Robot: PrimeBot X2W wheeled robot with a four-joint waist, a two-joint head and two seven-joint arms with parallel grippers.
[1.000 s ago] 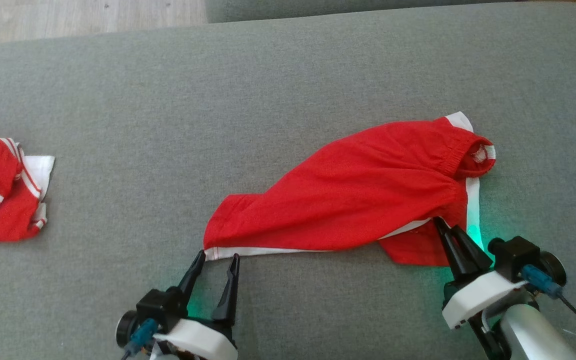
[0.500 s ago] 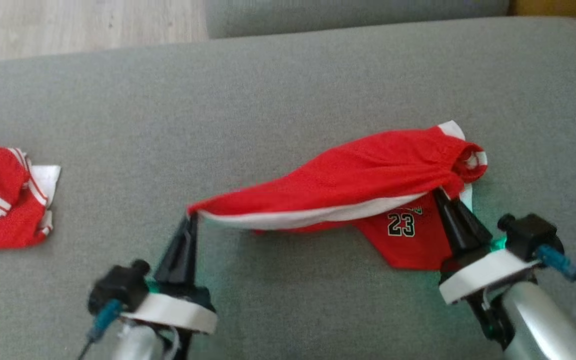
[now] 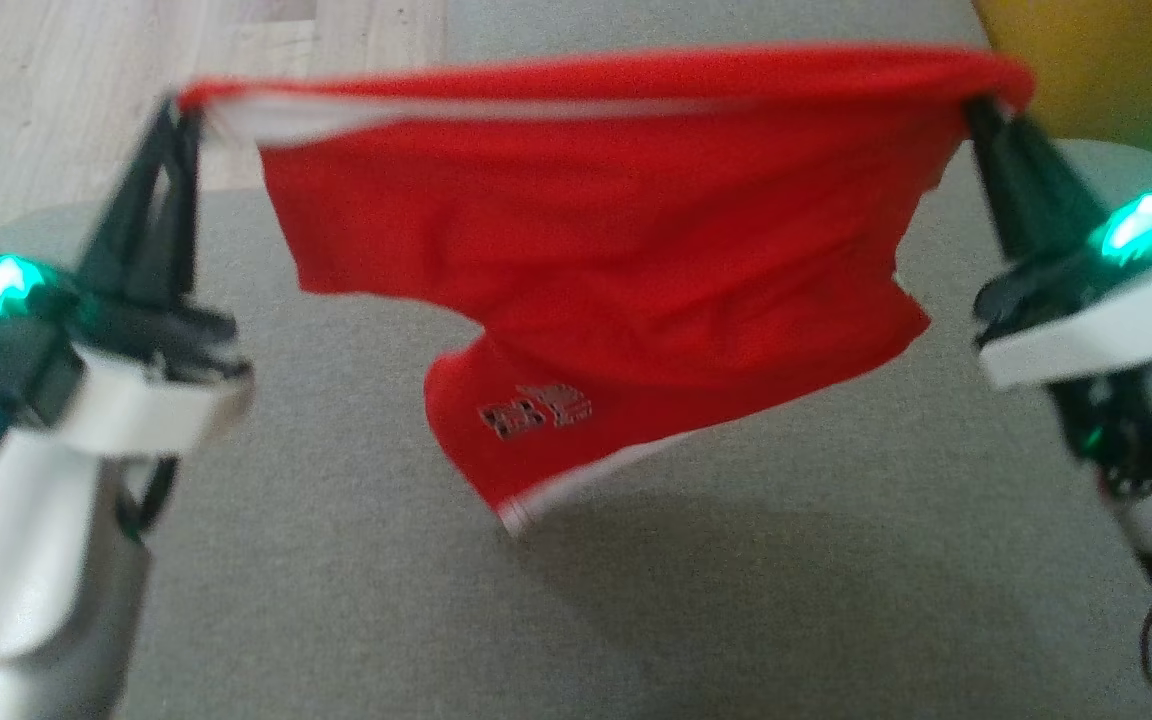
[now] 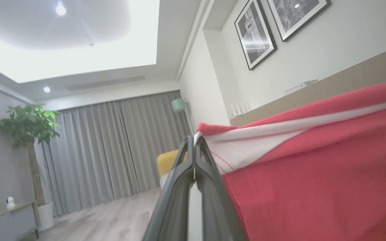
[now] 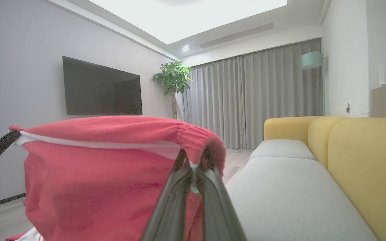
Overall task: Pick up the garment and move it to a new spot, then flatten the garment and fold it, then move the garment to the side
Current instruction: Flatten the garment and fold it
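Observation:
The garment (image 3: 596,250) is a pair of red shorts with white trim and a small number print. It hangs in the air above the grey sofa seat (image 3: 736,600), stretched between both arms. My left gripper (image 3: 181,105) is shut on its left end at the white trim, which the left wrist view shows pinched at the fingertips of my left gripper (image 4: 194,139) with the garment (image 4: 313,174) spreading right. My right gripper (image 3: 981,100) is shut on the elastic waistband end; the right wrist view has the garment (image 5: 106,167) draped over my right gripper (image 5: 193,157).
Wooden floor (image 3: 56,100) lies beyond the seat's far left edge. A yellow sofa back (image 5: 364,160) runs along the right. A TV (image 5: 102,87), a potted plant (image 5: 173,80) and grey curtains (image 5: 246,97) stand across the room.
My left gripper closed on the hem. Both arms then lifted the garment off the seat and stretched it out in the air. The head camera has shifted; the second red garment is hidden behind my left arm.

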